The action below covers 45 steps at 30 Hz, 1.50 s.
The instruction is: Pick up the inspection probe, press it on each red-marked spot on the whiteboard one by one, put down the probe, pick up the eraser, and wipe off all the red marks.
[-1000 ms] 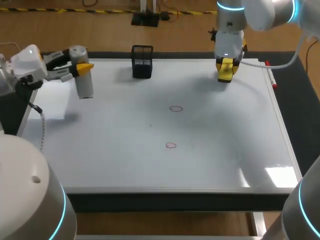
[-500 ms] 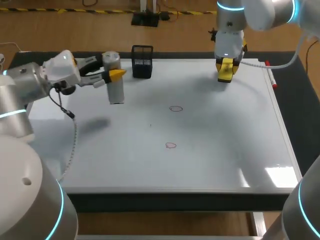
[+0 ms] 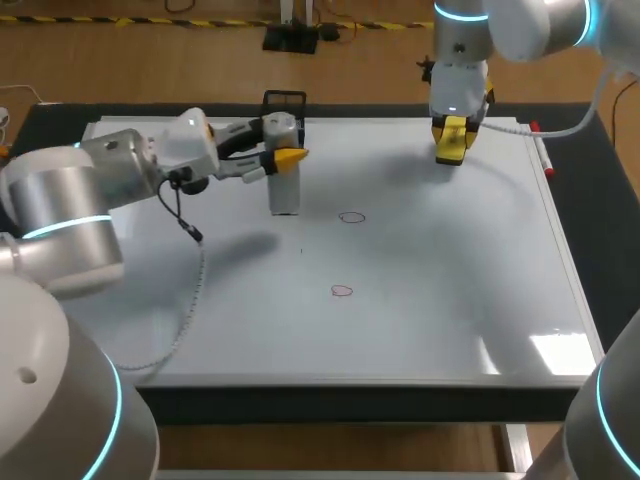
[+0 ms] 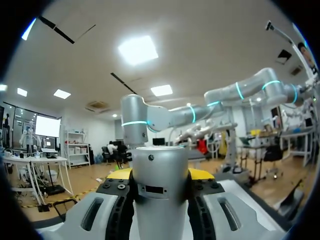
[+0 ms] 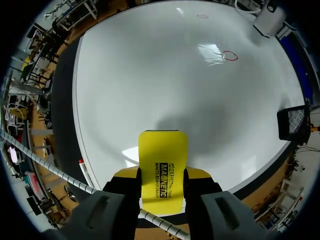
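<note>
Left arm (image 3: pixel 75 205) and right arm (image 3: pixel 530 25): rounded silver-grey, cyan rings; black cable (image 3: pixel 186 222) (coiled) on the left; yellow fingertips (image 3: pixel 290 157).

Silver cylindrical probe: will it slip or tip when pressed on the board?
Silver cylindrical probe looks rigid and smooth, so it may slide in the left pincer, which grips high. Its flat end probably sits stable on the whiteboard.

Left arm (image 3: pixel 130 165) lies level over the whiteboard's (image 3: pixel 420 320) far half, left gripper (image 3: pixel 282 142) clamping the upright inspection probe (image 3: pixel 285 190). Right gripper (image 3: pixel 452 135) hangs over its far-right corner, clamping the eraser (image 5: pixel 163 160).
</note>
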### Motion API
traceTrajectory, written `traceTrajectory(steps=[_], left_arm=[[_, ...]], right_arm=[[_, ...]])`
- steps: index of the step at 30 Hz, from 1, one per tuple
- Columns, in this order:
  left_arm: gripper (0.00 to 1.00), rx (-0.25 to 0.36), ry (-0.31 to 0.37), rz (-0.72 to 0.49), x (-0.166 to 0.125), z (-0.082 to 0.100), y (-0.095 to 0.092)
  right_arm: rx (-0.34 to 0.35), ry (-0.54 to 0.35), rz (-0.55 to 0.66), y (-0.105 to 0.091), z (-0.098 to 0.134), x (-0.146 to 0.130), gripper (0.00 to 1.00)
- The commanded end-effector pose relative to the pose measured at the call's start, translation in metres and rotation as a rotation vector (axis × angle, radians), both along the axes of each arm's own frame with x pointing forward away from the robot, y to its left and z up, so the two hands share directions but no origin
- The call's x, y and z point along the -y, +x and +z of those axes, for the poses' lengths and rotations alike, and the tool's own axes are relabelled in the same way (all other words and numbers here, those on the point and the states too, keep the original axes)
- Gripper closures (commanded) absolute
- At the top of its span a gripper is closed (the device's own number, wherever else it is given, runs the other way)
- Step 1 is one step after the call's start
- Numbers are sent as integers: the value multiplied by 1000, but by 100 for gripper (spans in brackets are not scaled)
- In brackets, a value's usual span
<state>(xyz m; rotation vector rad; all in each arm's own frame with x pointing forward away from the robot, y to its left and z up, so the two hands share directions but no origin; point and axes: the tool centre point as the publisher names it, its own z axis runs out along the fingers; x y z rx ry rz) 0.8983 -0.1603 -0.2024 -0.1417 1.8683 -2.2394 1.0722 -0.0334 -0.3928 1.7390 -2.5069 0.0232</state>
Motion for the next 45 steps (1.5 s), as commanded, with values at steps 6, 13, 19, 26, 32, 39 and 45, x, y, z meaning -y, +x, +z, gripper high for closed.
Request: traceTrajectory(steps=[6, 13, 19, 26, 32, 39, 45], left_arm=[[100, 1, -12, -44, 45, -12, 14], [100, 1, -9, -69, 69, -21, 17], [100, -2, -8, -83, 84, -31, 23], [100, -6, -8, -85, 95, -38, 26], [100, -11, -12, -87, 101, -44, 29], [100, -10, -12, -101, 111, -50, 31], [100, -1, 0, -102, 114, -53, 33]], right_arm=[[-2, -4, 2, 1, 1, 0, 100], [-2, -4, 2, 1, 1, 0, 100], [-2, -4, 2, 1, 1, 0, 100], [-2, -4, 2, 1, 1, 0, 100], [-2, -4, 2, 1, 1, 0, 100], [-2, -4, 2, 1, 1, 0, 100], [-2, -4, 2, 1, 1, 0, 100]])
